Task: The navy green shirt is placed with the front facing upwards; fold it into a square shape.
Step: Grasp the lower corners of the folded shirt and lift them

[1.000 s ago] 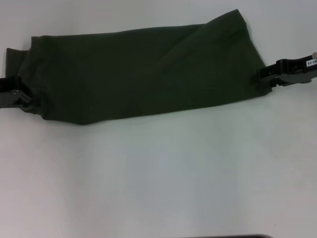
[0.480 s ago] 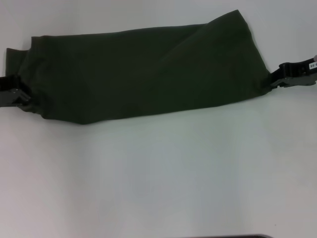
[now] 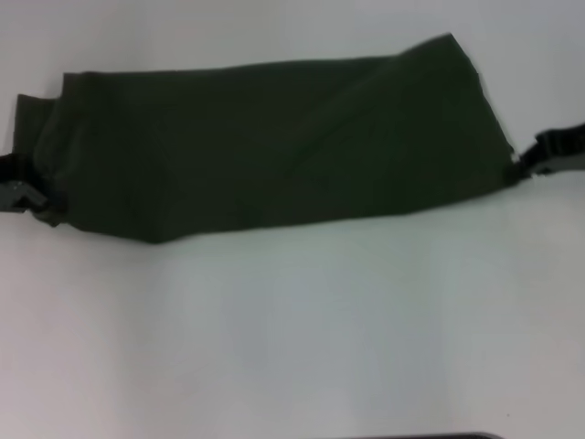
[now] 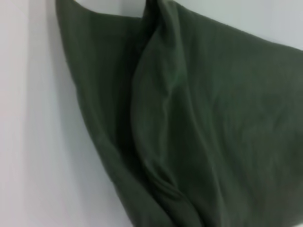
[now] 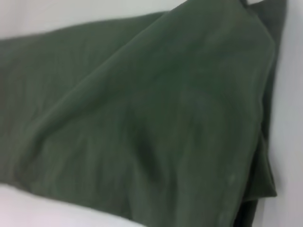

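Evidently we pinch the navy green shirt [image 3: 274, 146] at both ends, left gripper [image 3: 20, 187] and right gripper [image 3: 539, 157] clamped on its edges, stretching the long fold flat.

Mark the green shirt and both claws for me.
dark olive-green cotton shirt [image 3: 274, 146], head view, middle of folded band
left claw [image 3: 20, 190], head view, at shirt's left end
right claw [image 3: 539, 157], head view, at shirt's right end

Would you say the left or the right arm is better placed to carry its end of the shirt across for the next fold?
Probably either: the left gripper and right gripper each sit at an end of the long shirt.
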Robot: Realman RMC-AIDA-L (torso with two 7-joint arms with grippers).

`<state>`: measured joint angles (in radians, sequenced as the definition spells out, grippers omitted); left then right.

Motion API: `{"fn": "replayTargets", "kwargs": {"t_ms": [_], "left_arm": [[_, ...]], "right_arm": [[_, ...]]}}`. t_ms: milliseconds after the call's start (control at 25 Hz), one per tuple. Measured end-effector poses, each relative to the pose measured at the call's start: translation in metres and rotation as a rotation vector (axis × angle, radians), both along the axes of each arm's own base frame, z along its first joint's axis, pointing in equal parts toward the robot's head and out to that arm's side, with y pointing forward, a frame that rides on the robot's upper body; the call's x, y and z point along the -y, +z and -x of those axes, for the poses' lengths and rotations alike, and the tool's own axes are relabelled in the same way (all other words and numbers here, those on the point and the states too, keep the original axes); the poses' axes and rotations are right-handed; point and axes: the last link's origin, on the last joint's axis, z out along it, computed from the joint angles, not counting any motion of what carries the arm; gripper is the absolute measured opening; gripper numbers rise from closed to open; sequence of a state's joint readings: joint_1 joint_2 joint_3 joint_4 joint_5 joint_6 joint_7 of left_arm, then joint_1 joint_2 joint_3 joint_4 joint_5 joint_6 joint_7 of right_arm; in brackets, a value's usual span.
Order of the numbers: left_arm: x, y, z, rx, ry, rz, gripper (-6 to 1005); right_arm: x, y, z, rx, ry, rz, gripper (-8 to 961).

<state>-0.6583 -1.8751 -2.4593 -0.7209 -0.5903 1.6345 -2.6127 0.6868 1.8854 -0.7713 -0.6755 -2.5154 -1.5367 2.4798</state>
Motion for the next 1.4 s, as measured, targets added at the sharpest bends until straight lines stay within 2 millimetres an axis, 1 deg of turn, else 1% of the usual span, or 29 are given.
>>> {"fn": "replayTargets", "kwargs": {"t_ms": [80,160,320,440,560,880,1400], "left_arm": [[0.006,0.003,-0.001,0.016,-0.010,0.041,26],[0.015,0.004,-0.001,0.031,-0.010,0.090,26],[0.034,0.004,0.005,0.037,0.019,0.169,26],[0.050,0.003,0.009,0.055,0.040,0.229,26],[0.059,0.004,0.016,0.049,0.059,0.249,26],[0.068,-0.003,0.020,0.034,0.072,0.294,26],[0.061,-0.001,0.020,0.016,0.061,0.263,27]], "right_arm": [[0.008,0.003,0.001,0.010,-0.004,0.062,8],[0.017,0.005,-0.003,0.044,-0.017,0.124,7],[0.034,-0.001,-0.012,0.119,-0.056,0.229,7],[0.044,-0.004,-0.018,0.147,-0.080,0.276,7],[0.050,-0.005,-0.023,0.160,-0.095,0.288,8],[0.054,-0.012,-0.022,0.153,-0.091,0.309,8],[0.054,-0.014,-0.020,0.141,-0.084,0.314,9]]}}
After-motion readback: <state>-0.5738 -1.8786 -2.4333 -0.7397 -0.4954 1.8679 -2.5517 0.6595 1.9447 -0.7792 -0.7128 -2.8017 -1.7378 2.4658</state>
